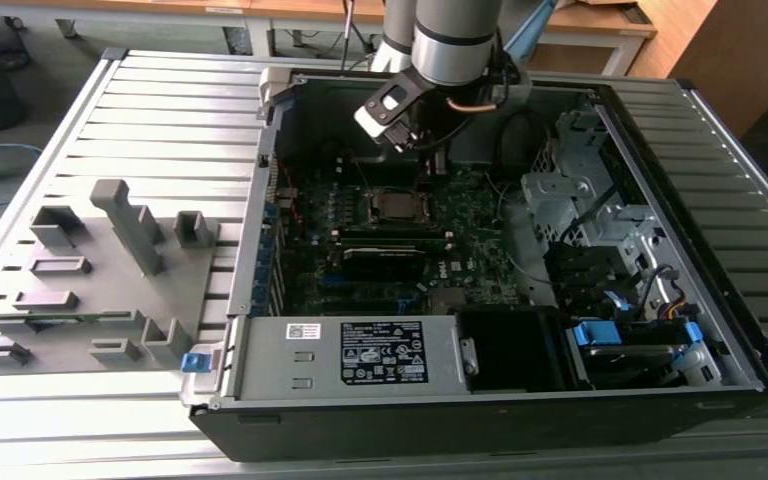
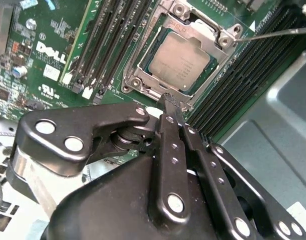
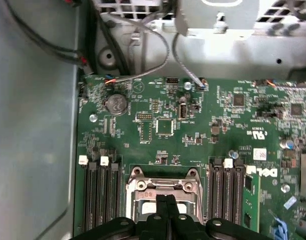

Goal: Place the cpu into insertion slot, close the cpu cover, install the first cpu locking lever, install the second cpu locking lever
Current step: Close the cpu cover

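The cpu [image 2: 180, 62] lies flat in the insertion slot [image 2: 148, 75], with its dull silver top facing up. The cpu cover [image 2: 205, 32] is down over it, and the chip shows through the square window. A thin metal lever [image 2: 278, 33] reaches out from one corner of the cover, over some long black memory slots [image 2: 243, 75]. I cannot tell if the lever is locked.

The gripper [image 2: 169, 100] is right at the edge of the slot, on the side away from the lever. Its jaws are pressed together and hold nothing. In the first wrist view the gripper [image 3: 166, 197] hangs over the silver cover [image 3: 163, 186].

All around is the green board [image 3: 193, 135], with more black memory slots [image 3: 100, 195] on both sides of the slot. The board lies inside an open computer case [image 1: 491, 420]. The case lies on a grey table [image 1: 157, 120] made of long strips. A grey tray of holders [image 1: 91, 290] sits on the table at the exterior view's left.
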`<state>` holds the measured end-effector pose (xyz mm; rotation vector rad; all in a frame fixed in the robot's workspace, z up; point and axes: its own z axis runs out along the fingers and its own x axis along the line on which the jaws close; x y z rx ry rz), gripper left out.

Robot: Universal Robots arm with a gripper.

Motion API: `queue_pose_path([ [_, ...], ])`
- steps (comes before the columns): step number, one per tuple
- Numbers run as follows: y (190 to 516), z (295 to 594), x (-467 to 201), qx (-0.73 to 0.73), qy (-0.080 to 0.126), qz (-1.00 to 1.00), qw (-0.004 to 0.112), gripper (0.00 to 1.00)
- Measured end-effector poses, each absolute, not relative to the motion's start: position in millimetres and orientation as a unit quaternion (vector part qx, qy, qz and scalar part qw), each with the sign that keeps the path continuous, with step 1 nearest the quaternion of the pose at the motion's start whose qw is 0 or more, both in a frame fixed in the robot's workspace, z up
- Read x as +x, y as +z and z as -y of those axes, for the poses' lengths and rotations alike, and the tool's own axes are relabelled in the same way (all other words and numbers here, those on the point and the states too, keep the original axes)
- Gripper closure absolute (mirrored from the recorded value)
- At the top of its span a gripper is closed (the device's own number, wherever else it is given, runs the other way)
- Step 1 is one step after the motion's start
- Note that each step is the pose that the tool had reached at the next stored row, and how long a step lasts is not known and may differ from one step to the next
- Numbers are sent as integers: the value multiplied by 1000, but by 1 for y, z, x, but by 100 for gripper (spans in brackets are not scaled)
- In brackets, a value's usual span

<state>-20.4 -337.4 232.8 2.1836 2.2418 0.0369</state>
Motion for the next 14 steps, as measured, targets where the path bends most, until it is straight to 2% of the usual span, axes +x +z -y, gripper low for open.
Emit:
queue_pose_path([
  [14,233,337,-20,642,12,-766,5,89],
])
